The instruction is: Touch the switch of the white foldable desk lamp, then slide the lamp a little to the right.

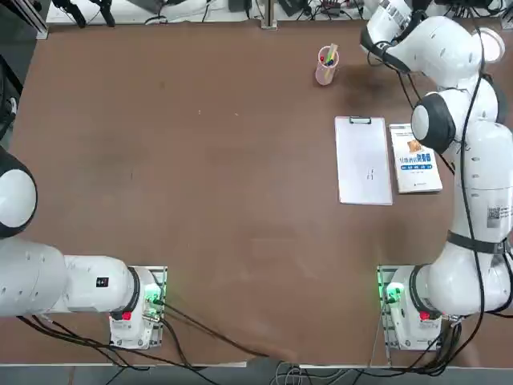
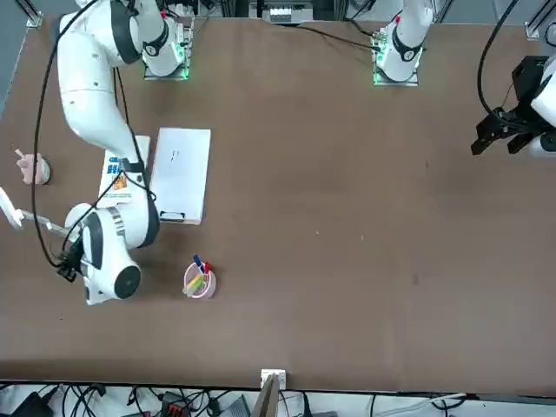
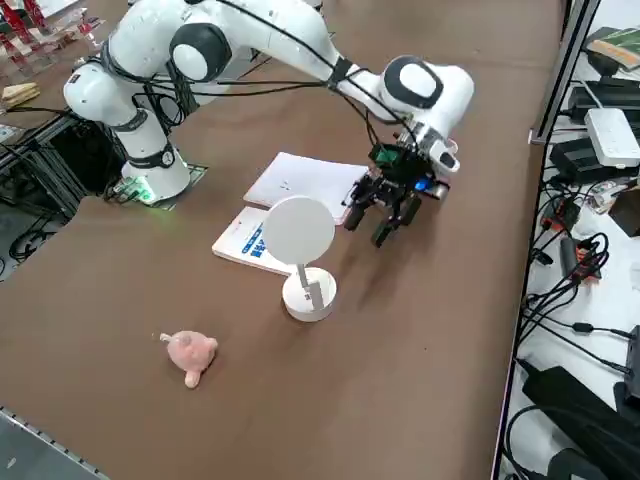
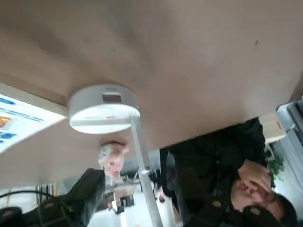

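My biggest risk sits in the lamp's own build: the white foldable desk lamp carries a wide round head on a thin slanted arm over a small disc base, so I judge it top-heavy. If I come in high and catch the head or the arm instead of the base, it may tip or fold rather than slide. Pressing the switch off-centre could also skid the base along the brown table before I mean to move it. A lesser worry is the blue-and-white booklet just beside the base, which a push the wrong way could drive the base into, and the small pink plush toy lying near on the other side.

My right arm reaches from its base in a long arc past the white clipboard, wrist bent down. My right gripper hovers low above the table, near the lamp but apart from it, fingers parted with nothing between them
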Available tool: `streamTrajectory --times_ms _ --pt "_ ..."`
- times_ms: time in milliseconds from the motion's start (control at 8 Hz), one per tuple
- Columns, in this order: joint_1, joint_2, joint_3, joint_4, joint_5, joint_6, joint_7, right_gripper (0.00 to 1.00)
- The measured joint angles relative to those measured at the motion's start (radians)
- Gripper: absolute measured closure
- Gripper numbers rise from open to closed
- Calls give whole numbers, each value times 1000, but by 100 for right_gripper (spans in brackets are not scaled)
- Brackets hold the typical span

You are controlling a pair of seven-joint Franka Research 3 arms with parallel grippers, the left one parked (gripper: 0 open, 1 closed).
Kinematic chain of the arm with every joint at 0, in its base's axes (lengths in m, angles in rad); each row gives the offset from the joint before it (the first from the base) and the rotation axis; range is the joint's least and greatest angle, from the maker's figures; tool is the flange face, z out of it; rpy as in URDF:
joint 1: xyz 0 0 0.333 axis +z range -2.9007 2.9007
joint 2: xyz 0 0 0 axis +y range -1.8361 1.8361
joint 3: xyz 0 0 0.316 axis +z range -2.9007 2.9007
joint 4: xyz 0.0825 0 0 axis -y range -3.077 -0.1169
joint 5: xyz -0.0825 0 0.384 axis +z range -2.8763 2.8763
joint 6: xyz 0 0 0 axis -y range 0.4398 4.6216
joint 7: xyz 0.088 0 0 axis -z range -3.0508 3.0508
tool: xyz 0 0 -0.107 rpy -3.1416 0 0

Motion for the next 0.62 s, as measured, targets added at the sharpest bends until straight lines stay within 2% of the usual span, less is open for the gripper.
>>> streamTrajectory --times_ms 125,250,500,625 --pt "-3 -36 32 13 59 -2 4 6" --pt "-16 -90 41 20 162 -5 8 3" --pt "-52 -195 43 22 342 -16 48 1" --pt "-59 -242 44 22 420 -58 97 1"
